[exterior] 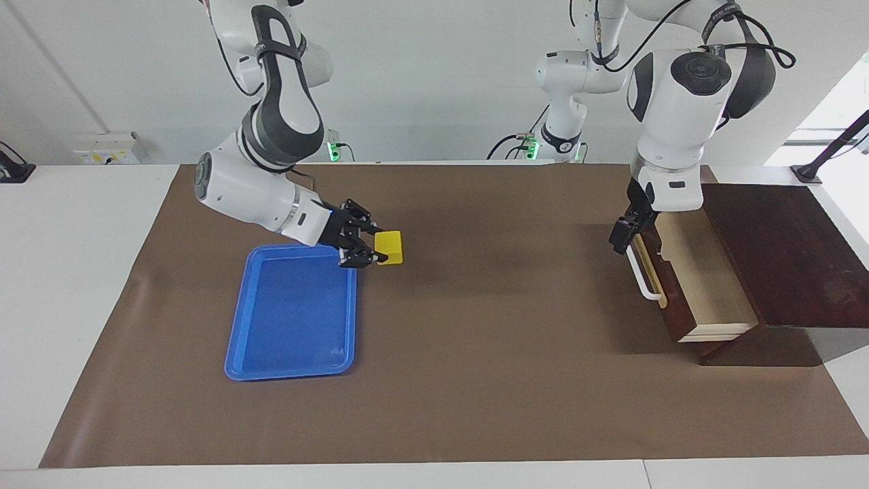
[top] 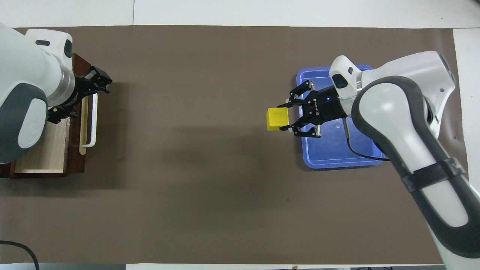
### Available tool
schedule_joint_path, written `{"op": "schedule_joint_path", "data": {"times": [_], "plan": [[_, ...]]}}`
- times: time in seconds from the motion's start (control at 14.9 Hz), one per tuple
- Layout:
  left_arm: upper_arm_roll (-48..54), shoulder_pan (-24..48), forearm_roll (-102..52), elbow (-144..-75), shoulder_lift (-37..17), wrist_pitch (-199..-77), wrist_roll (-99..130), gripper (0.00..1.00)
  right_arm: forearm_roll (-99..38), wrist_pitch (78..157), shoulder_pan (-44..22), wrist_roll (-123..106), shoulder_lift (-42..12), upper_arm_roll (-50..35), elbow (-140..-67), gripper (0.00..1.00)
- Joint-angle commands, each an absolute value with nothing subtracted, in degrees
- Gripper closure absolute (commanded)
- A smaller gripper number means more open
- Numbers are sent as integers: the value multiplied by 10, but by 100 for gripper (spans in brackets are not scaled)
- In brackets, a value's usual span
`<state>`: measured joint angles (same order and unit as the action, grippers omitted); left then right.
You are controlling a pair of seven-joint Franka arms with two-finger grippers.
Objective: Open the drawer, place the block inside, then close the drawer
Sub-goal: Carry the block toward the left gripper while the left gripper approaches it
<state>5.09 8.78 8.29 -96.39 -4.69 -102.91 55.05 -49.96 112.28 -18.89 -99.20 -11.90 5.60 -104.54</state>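
The drawer [exterior: 706, 278] stands pulled out of its dark wooden box [exterior: 787, 258] at the left arm's end of the table. Its pale interior [top: 41, 150] shows, and its white bar handle [exterior: 645, 278] faces the table's middle. My left gripper [exterior: 628, 224] hangs open over the drawer's front by the handle [top: 93, 120] and holds nothing; it also shows in the overhead view [top: 78, 96]. My right gripper [exterior: 380, 246] is shut on the yellow block [exterior: 392, 246] and holds it well above the mat beside the blue tray. The block [top: 276, 119] and the right gripper [top: 287, 118] also show in the overhead view.
A blue tray [exterior: 292, 319] lies on the brown mat [exterior: 475, 339] toward the right arm's end, under the right wrist; it also shows in the overhead view [top: 330, 153]. Bare mat lies between the tray and the drawer.
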Motion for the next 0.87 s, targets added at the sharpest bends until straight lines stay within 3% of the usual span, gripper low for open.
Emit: {"op": "schedule_joint_path", "data": {"times": [0.0, 0.2, 0.47, 0.81], "plan": [[48, 99, 51, -974, -32, -999, 640, 0, -490, 1158, -238, -930, -127, 57, -1023, 100], [51, 104, -12, -976, -25, -971, 732, 0, -490, 1188, -284, -870, -131, 57, -1004, 100], [49, 164, -14, -981, -32, -1003, 924, 0, -489, 1236, -330, -796, -140, 57, -989, 100], [49, 216, -15, -941, -93, -1031, 1088, 0, -486, 1282, -368, -770, -144, 57, -989, 100]]}}
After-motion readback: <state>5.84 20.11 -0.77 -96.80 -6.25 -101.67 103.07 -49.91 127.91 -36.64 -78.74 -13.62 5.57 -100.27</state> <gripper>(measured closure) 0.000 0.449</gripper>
